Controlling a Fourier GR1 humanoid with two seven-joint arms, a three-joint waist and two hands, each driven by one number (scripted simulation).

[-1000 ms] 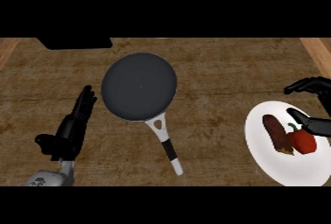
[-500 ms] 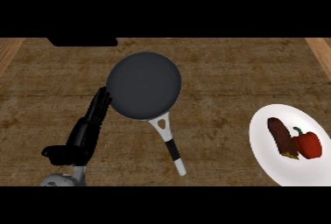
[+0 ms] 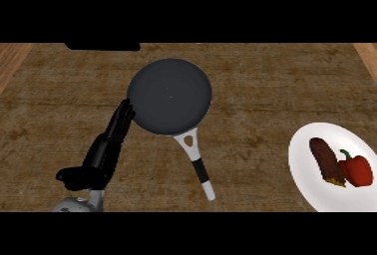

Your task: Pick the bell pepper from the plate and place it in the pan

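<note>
A red bell pepper [image 3: 357, 169] with a green stem lies on the white plate [image 3: 309, 164] at the right edge, next to a long dark brown vegetable [image 3: 324, 161]. The dark round pan [image 3: 169, 95] sits near the middle of the counter, its white and black handle [image 3: 197, 162] pointing toward me. My left hand [image 3: 109, 144] stands just left of the pan with straight fingers pointing up, their tips close to the pan's rim. It holds nothing. My right hand does not show anywhere in the head view.
The brown wooden counter [image 3: 59, 99] spreads around the pan and plate. A black object [image 3: 101, 46] sits at the far edge, upper left. Lighter wood strips run along the left and right sides.
My right hand, which hovered over the plate a second ago, has left the view. The pepper stays on the plate. My left hand has shifted right, toward the pan.
</note>
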